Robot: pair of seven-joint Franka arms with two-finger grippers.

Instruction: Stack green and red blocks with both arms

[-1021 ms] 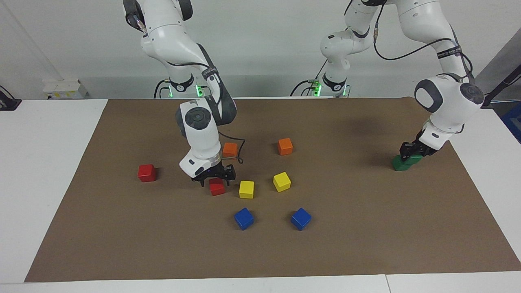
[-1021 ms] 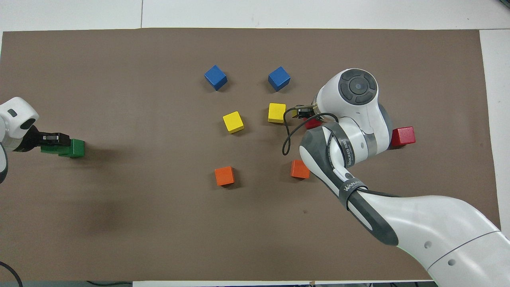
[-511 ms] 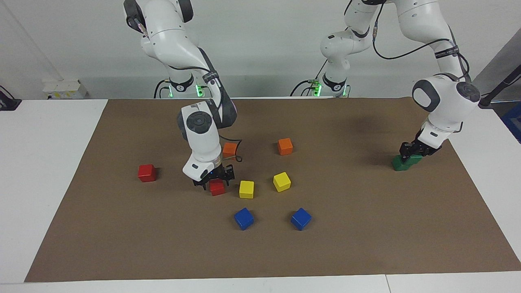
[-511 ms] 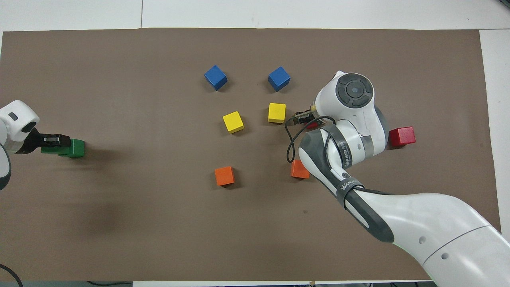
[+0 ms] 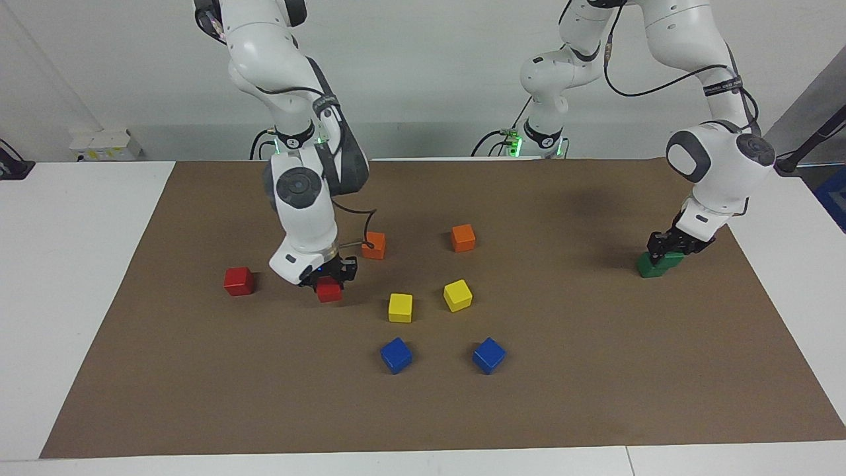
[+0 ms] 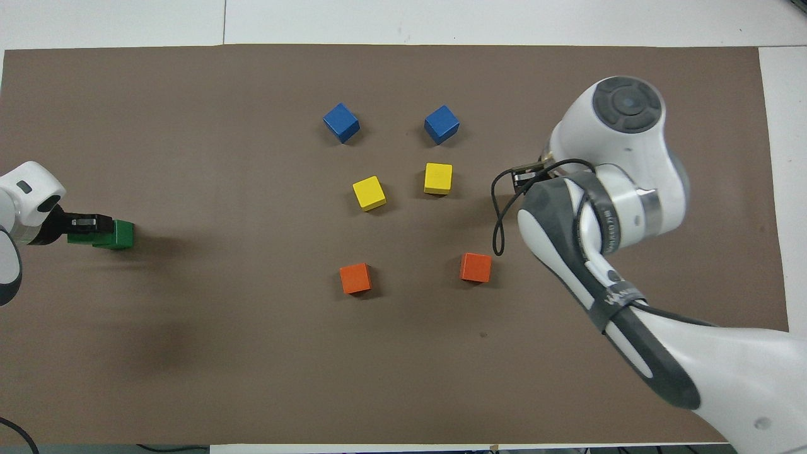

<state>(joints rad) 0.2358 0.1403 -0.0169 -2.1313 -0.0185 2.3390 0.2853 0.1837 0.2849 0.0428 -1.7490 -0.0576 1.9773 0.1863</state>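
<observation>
My right gripper (image 5: pixel 328 277) is shut on a red block (image 5: pixel 328 291) and holds it just above the brown mat. It is between an orange cube and the second red block (image 5: pixel 238 281), which sits toward the right arm's end. In the overhead view the right arm hides both red blocks. My left gripper (image 5: pixel 669 248) is shut on the upper green block (image 5: pixel 673 259). That block rests, a little offset, on the lower green block (image 5: pixel 650 267) at the left arm's end. The green pair (image 6: pixel 118 234) and the left gripper (image 6: pixel 83 222) also show in the overhead view.
Two orange cubes (image 5: pixel 374 244) (image 5: pixel 463 238), two yellow cubes (image 5: pixel 400 307) (image 5: pixel 457 295) and two blue cubes (image 5: pixel 396 355) (image 5: pixel 489 355) lie mid-mat. The brown mat (image 5: pixel 595 370) covers most of the white table.
My right gripper closed on the red block and carried it toward the second red block, away from the yellow cube. The left gripper stayed on the green pair.
</observation>
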